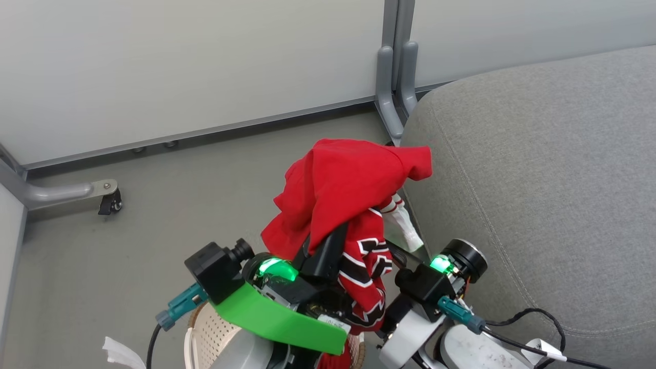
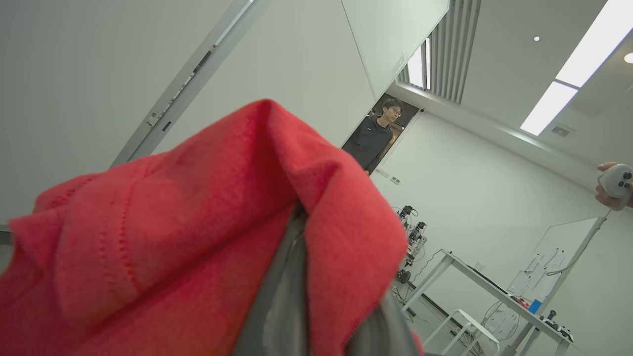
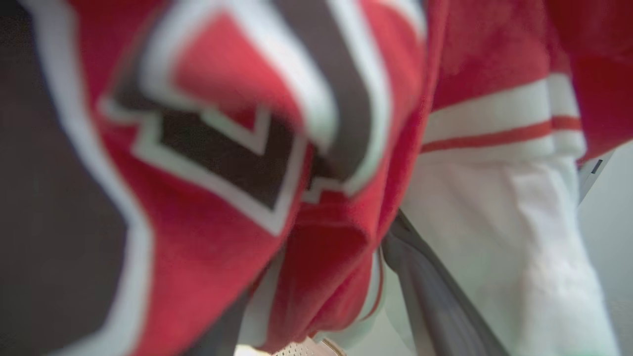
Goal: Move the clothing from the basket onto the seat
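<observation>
A red jersey of the clothing (image 1: 338,189) hangs draped over my raised left gripper (image 1: 325,251), which is shut on it above the basket (image 1: 207,328). In the left wrist view the red cloth (image 2: 173,247) covers the closed grey fingers (image 2: 282,301). Its lettered front and white trim (image 1: 402,225) dangle between my grippers. My right gripper (image 1: 397,251) stands open just right of the hanging cloth, and in its wrist view the jersey (image 3: 306,148) hangs between its spread fingers (image 3: 430,296). The grey seat (image 1: 538,179) lies to the right, beside the jersey.
A pale partition wall runs along the back, with a grey foot and caster (image 1: 107,197) at left and a post foot (image 1: 392,102) by the seat's corner. Bare floor lies left. A person (image 2: 376,141) stands in a far doorway; a hand (image 2: 613,185) holds a controller.
</observation>
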### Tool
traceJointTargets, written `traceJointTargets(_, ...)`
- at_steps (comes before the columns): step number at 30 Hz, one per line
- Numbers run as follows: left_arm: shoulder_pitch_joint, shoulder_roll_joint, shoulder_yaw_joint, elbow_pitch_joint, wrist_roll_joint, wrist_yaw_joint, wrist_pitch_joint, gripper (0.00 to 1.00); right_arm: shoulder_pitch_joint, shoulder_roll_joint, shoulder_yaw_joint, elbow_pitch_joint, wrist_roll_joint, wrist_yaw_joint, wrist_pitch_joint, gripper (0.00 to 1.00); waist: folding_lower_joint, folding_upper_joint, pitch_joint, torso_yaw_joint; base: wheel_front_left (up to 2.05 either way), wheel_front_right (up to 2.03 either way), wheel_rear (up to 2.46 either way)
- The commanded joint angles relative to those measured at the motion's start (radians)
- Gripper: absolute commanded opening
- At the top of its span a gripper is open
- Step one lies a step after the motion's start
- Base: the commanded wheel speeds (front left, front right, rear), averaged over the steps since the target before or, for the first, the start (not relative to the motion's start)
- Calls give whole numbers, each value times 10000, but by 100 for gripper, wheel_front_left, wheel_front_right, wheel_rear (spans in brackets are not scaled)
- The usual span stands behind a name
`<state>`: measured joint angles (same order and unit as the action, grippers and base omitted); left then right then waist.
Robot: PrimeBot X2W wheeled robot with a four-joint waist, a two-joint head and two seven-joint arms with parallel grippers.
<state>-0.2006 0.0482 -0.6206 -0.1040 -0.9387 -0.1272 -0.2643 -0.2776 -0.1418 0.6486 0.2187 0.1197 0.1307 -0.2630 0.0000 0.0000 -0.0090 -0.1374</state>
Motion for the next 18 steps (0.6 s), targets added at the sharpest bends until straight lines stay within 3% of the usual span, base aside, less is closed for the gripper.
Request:
traceJointTargets(1,-75,41,-52,4,-89,-49,-2,0,-140,52,-8,107,-86,1,-29,100,0,0,-16,18,0,0,0)
traceJointTargets(4,-64,41,-116,29,-111,-49,-4,0,-164,171,-48,211,-132,1,-28,100,0,0,-30,43,0,0,0)
traceJointTargets(5,-60,41,-129,42,-117,-49,-4,0,-138,201,-58,271,-66,1,-28,91,0,0,-34,51,0,0,0)
traceJointTargets(6,-56,41,-135,53,-120,-49,-4,0,-134,207,-83,287,-20,1,-29,0,0,0,-35,55,0,0,0)
traceJointTargets(18,49,40,-9,121,-113,-49,-2,0,13,192,-243,154,103,1,-29,0,0,0,-41,36,0,0,0)
